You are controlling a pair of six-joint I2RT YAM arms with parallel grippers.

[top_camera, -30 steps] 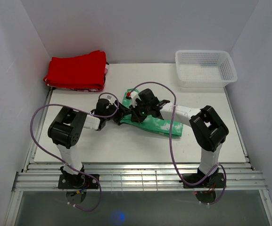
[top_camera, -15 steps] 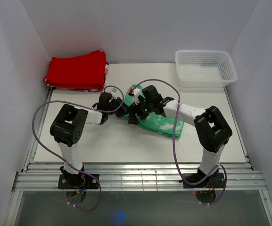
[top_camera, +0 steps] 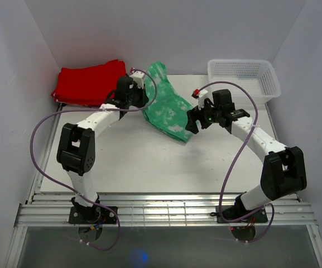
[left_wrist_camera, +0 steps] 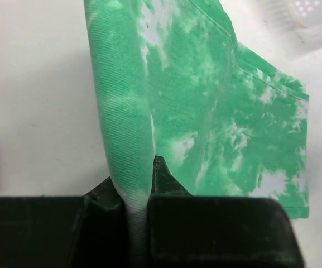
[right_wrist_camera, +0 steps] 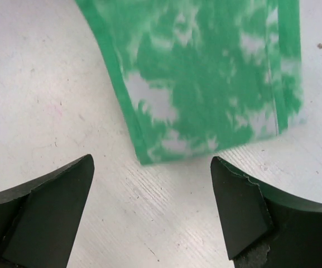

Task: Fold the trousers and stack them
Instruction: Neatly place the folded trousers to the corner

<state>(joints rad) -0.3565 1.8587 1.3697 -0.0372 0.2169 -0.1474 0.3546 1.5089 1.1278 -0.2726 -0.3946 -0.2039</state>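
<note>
"Trousers (top_camera: 166, 109), the green tie-dye pair, are folded and hanging by one edge. See the left claw (left_wrist_camera: 135, 192)? It's pressed together on a thin bit of cloth up by the red folded garment (top_camera: 91, 84)."

"And the other end?"

"Trailing down toward the middle of the surface (top_camera: 149, 162). I can't tell whether that low corner touches or just clears it."

"What about the right claw (right_wrist_camera: 149, 190)?"

"Spread wide and holding nothing. It hovers just off that low corner."

"So one pinch carries the lot. That worries me."

"Me too. The grip is on an edge, so I'd say the layers could slide apart and the fold fall open."

"Or the corner drags?"

"Yes, if it catches on the surface while the top swings toward the red pile, the bundle could twist and land crooked."

"Could it slip out altogether?"

"Possibly, since soft cloth held by so little might pull free on a quick move."
</note>
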